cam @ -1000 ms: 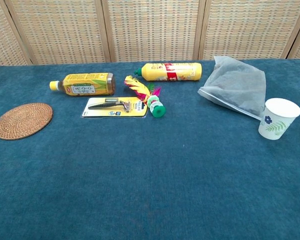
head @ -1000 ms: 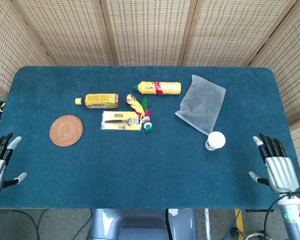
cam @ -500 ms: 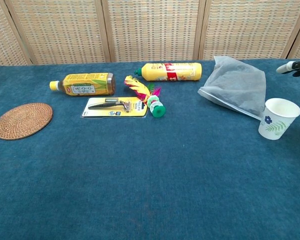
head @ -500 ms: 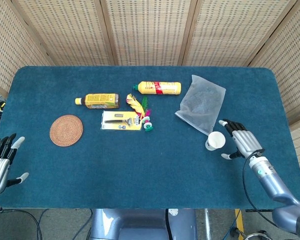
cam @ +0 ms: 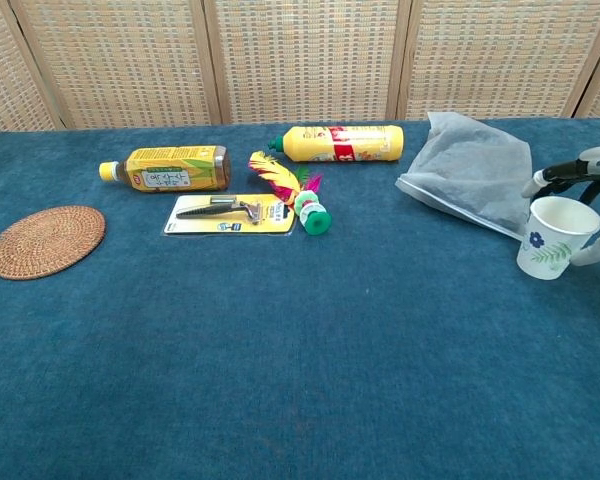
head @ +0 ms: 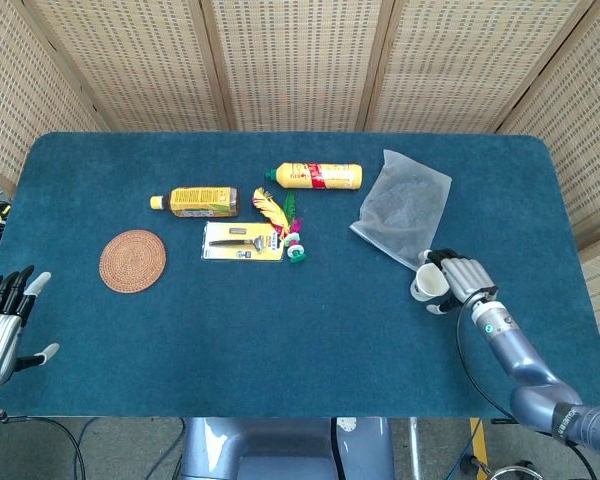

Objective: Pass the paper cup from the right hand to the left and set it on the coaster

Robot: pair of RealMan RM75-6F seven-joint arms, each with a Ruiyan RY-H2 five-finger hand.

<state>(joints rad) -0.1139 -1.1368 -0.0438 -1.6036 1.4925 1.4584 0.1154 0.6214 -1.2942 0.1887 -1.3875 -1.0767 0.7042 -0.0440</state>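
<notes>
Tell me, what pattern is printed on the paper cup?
The paper cup is white with a blue flower and green leaves; the chest view shows it best.

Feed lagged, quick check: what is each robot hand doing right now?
Left robot hand: open, holding nothing, at the near table edge.
Right robot hand: fingers curling around the paper cup; a firm grip cannot be told.

Right hand (head: 460,279) fingers curled; left hand (head: 0,325) spread.

In your chest view the silver right hand (cam: 588,195) runs off the right edge, so only its fingers show around the white floral paper cup (cam: 554,236); actual contact can't be judged.
</notes>
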